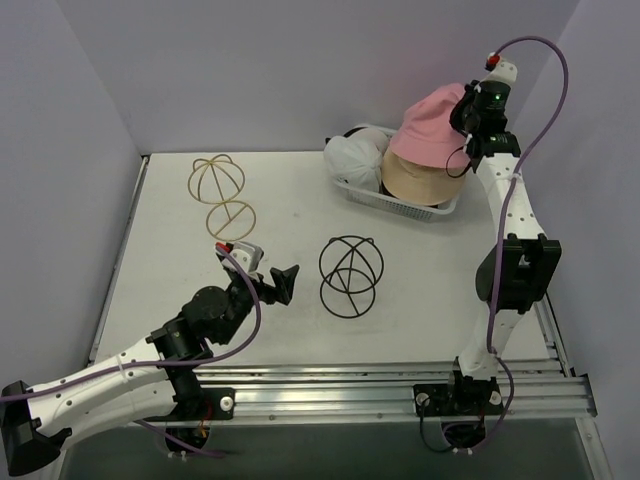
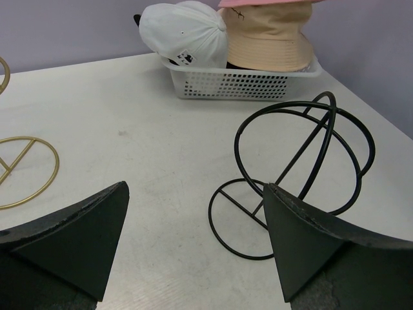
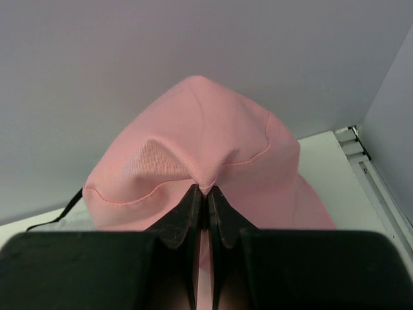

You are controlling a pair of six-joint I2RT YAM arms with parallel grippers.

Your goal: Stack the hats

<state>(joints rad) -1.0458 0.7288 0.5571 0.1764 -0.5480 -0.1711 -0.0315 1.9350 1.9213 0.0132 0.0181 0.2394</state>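
Observation:
My right gripper is shut on the pink bucket hat, pinching its fabric and holding it up over the tan bucket hat. The tan hat and the white cap sit in the white mesh basket; the white cap also shows in the left wrist view. A black hat edge peeks from behind the white cap. My left gripper is open and empty, well above the table next to the black wire frame.
The black wire dome frame stands just ahead of my left fingers. A gold wire frame lies at the back left; its base ring shows in the left wrist view. Walls close the back and sides.

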